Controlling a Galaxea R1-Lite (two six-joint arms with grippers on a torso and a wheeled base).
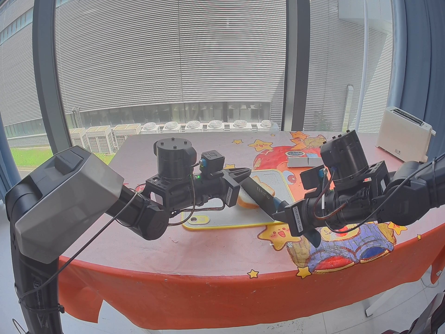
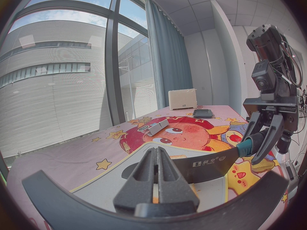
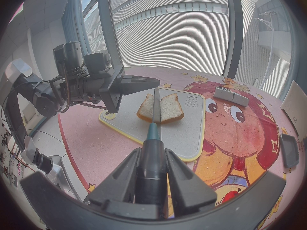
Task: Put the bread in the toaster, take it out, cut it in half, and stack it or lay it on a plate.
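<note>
- Fingers (image 1: 236,176) of the left gripper (image 1: 248,170) are seen pressed together in the head view, held over the white, yellow-rimmed cutting board (image 1: 218,218). The right gripper (image 1: 283,212) is clamped on the handle of a knife (image 1: 259,193), whose dark blade is laid slanting across the bread slice (image 1: 247,201) on that board. A white toaster (image 1: 405,133) is stood at the far right corner of the table (image 1: 185,251), well apart from the board.
- From the left wrist view, the left fingers are shown closed on nothing, above the board. The knife blade is passed crosswise just beyond them, and its teal handle is gripped by the right gripper. A dark tray (image 2: 203,113) is set near the toaster, and a grey block (image 2: 158,127) is laid between board and toaster.
- From the right wrist view, the handle is seen clamped between the right fingers. The blade is stood on edge across the middle of the bread slice, which is laid flat on the board. The left gripper's closed tips are held by the blade's far end. Whether the blade is touched by them cannot be told.
</note>
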